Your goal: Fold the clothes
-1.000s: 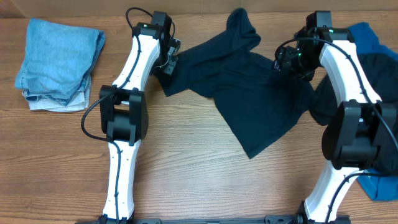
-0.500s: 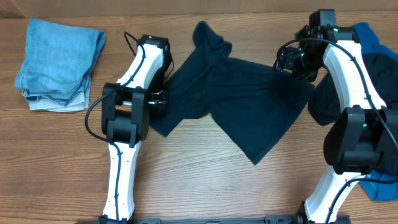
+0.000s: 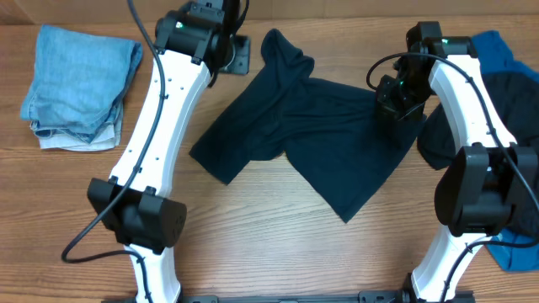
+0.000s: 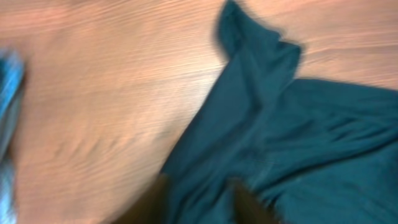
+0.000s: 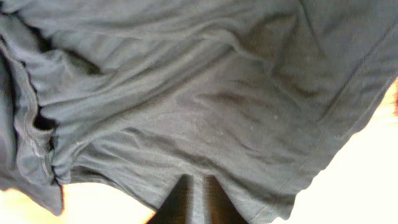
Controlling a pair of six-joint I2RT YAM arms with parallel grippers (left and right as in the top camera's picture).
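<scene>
A dark navy shirt (image 3: 312, 135) of the clothes lies spread and creased across the middle of the table, one sleeve pointing to the back. My right gripper (image 3: 394, 103) sits at its upper right corner. In the right wrist view the gripper (image 5: 199, 196) is shut, with nothing between its fingers. My left gripper (image 3: 238, 52) hangs raised near the back edge, just left of that sleeve. In the blurred left wrist view the gripper (image 4: 202, 205) has its dark fingers apart and empty above the shirt (image 4: 298, 137).
A folded stack of pale blue garments (image 3: 80, 88) lies at the far left. A heap of dark clothes (image 3: 509, 101) and bright blue cloth (image 3: 497, 46) sits at the right edge behind my right arm. More bright blue fabric (image 3: 514, 252) shows at the lower right.
My left gripper has let go of the shirt's left edge and lifted toward the back of the table. The right gripper has closed above the shirt's right corner.
</scene>
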